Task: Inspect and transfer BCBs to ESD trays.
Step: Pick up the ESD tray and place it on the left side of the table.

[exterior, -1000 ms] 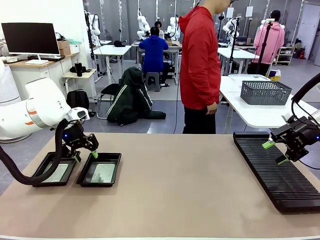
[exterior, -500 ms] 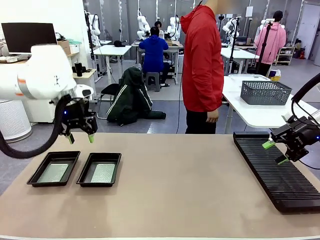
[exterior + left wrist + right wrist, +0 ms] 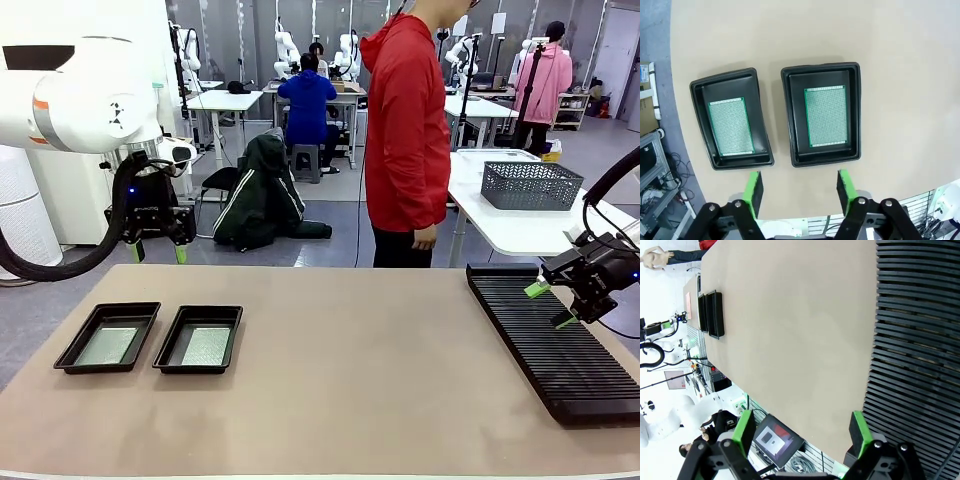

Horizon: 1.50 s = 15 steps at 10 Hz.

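In the front view the left gripper (image 3: 153,251) hangs in the air at the middle left of the frame, above the far edge of the table (image 3: 350,390). Its two green fingers point down and stand apart, with nothing between them. Below it, in the lower left of the frame, two ESD trays (image 3: 107,337) (image 3: 199,338) lie side by side on the table, close together but not touching. Each tray holds one BCB (image 3: 107,345) (image 3: 206,346), lying flat on the tray floor.

The left wrist view looks straight down on the same trays (image 3: 731,120) (image 3: 822,114). They sit in the middle of the frame, and the boards (image 3: 731,126) (image 3: 825,116) inside them are green with a fine grid of dots. The gripper's fingers (image 3: 755,186) rise from the bottom edge, spread wide and empty.

At the right side of the front view the right gripper (image 3: 552,305) hovers over the long black slotted rack (image 3: 545,345). Its fingers are also spread and hold nothing. In the right wrist view the rack (image 3: 920,335) takes the right part of the frame.

A person in a red hoodie (image 3: 404,130) stands behind the table, at the upper centre. A grey mesh basket (image 3: 530,184) stands on a white table behind, at the upper right.
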Available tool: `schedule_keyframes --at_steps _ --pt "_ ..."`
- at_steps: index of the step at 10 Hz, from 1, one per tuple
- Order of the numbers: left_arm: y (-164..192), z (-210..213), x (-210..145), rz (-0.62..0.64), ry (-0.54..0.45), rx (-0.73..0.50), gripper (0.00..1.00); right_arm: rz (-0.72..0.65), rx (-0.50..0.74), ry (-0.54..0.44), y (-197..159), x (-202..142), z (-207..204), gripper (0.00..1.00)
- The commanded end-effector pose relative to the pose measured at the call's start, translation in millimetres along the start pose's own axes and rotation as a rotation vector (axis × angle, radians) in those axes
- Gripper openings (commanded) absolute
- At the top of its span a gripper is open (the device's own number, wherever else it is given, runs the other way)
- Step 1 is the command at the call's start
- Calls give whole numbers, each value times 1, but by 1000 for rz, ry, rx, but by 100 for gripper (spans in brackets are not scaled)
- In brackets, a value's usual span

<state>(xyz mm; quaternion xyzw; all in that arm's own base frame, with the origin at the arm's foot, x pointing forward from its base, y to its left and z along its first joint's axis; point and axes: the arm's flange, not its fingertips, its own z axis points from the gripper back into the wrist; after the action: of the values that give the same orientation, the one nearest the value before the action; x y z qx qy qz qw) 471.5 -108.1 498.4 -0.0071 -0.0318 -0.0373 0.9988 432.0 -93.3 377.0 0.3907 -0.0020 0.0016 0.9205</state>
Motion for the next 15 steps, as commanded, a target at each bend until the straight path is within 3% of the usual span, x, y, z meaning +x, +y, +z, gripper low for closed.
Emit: schedule_keyframes --at_steps 1,15 --pt "1 -5 0 2 -2 1 78 0 0 -6 2 -2 0 100" --pt "1 -5 0 2 -2 1 78 0 0 -6 2 -2 0 100"
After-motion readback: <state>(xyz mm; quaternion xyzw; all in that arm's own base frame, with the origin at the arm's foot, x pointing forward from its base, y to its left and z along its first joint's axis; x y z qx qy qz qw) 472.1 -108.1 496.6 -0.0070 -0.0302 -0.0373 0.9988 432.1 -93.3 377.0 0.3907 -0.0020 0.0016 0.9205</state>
